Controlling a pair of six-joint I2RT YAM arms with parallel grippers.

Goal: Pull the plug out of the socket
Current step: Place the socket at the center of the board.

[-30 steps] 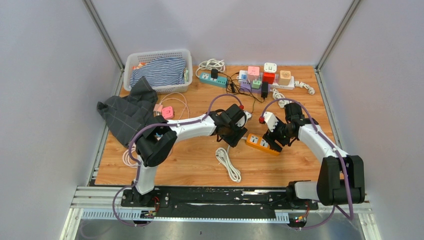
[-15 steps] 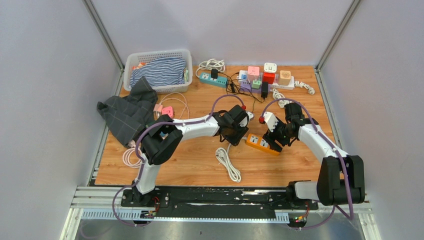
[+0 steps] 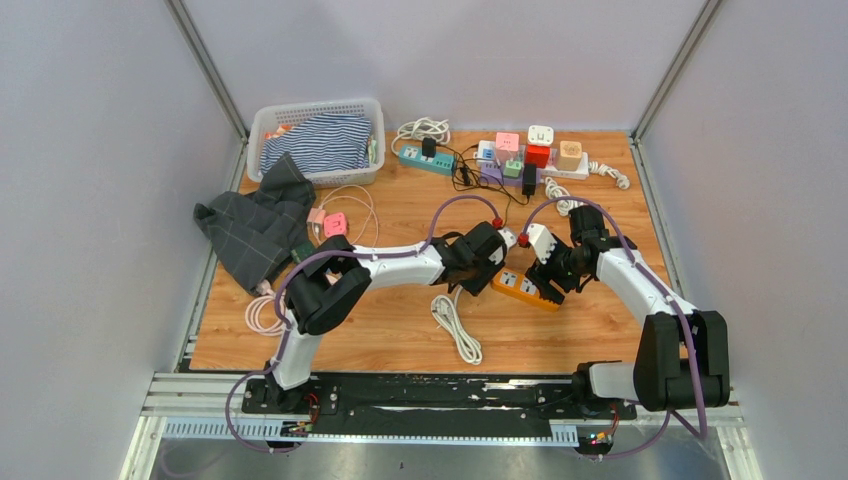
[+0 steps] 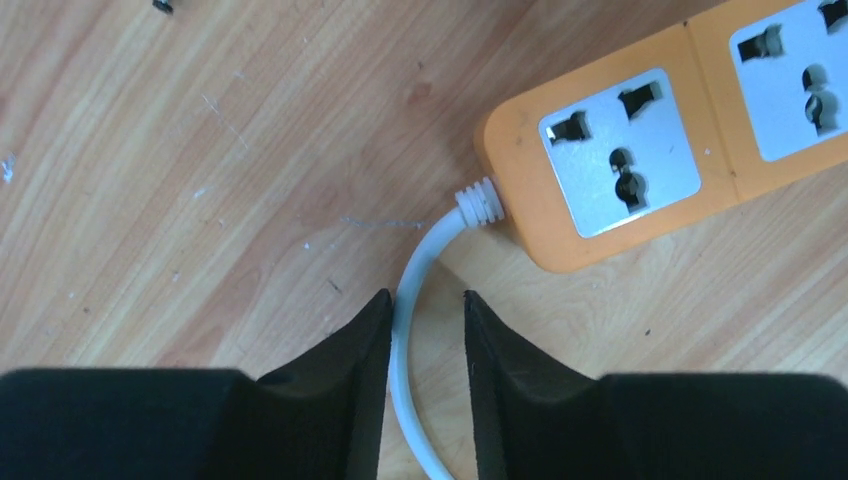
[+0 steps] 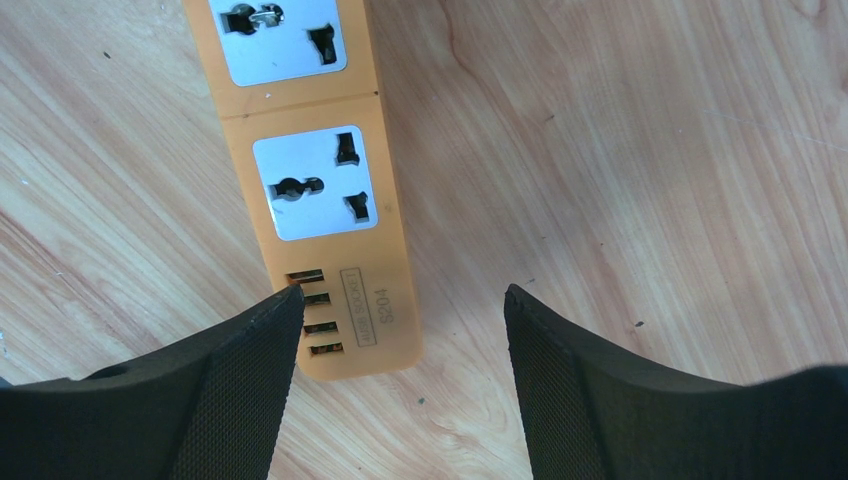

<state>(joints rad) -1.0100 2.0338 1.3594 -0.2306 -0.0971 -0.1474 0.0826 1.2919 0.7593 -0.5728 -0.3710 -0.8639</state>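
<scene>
L claw sits narrowed either side of the white cord by the strain relief, not pinching yet. R claw hangs spread wide over the USB end of the orange strip, which lies flat mid-counter btwn both. Strip looks light, rigid and slick, so prob slides unless clamped across its body; cord's soft, poor to tug, and the sockets I see on the strip are empty, no plug in them.

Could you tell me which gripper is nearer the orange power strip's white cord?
Left. The left gripper straddles the white cord beside its strain relief; the right gripper hangs open over the orange power strip's opposite USB end.
</scene>
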